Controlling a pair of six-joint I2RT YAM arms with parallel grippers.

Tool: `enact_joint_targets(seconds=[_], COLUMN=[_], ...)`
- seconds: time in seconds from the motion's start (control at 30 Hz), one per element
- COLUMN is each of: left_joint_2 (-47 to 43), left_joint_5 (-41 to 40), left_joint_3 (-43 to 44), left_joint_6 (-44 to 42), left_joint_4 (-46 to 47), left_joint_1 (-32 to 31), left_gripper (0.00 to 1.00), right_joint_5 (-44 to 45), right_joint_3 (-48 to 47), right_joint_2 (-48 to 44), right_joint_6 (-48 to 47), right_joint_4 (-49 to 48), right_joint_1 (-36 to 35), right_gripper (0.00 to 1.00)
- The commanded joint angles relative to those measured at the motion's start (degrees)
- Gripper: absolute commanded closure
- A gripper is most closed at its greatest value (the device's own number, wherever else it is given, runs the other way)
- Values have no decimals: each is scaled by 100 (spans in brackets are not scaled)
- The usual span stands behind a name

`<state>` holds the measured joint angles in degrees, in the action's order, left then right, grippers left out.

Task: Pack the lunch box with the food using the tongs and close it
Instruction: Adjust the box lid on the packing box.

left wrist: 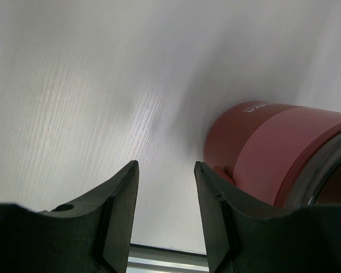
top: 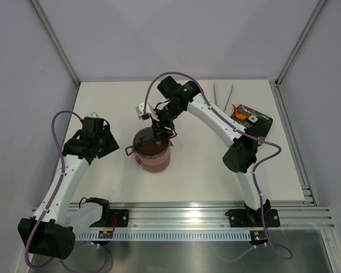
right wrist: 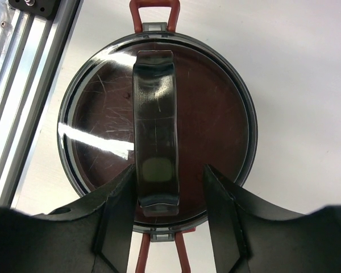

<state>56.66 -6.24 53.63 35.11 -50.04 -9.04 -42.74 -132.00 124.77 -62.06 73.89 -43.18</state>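
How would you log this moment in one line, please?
left jaws: open, empty, beside lunch box | right jaws: open, straddling top lid handle | tray: holds food

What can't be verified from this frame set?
- Lunch box contents: the dark lid covers them in every view.
- Lower red latch: right wrist view, cut by the bottom edge beside the right gripper; fastened or not is unclear.
- Black tray: top view, near corner hidden behind the right arm.
- Pale shape at the far edge: top view, too faint to identify.
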Motion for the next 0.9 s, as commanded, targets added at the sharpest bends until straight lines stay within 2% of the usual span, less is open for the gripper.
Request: enact_joint_targets(seconds=[0.0,0.73,0.83,0.87], left_joint_2=[3,-226,-305,-331], left_joint_5=[0,-122,-316,-308], left_joint_3=[122,262,482,552], left_joint_6=[-75,-145,-233,-364], left_joint_4=[161,91,21,38], left_joint_1=[42,42,34,34], left_gripper=[52,52,53,53], right_joint_5=[3,-305,-305,-244], right_joint_3=[-159,342,622,789], right_joint_2=[-31,-910,-1200,-1314], right_joint_6=[-8,353,843,1567], right_joint_4=[-15,-541,-1118,-1461], right_joint_1=[11,11,11,11], right_gripper=[44,39,40,42])
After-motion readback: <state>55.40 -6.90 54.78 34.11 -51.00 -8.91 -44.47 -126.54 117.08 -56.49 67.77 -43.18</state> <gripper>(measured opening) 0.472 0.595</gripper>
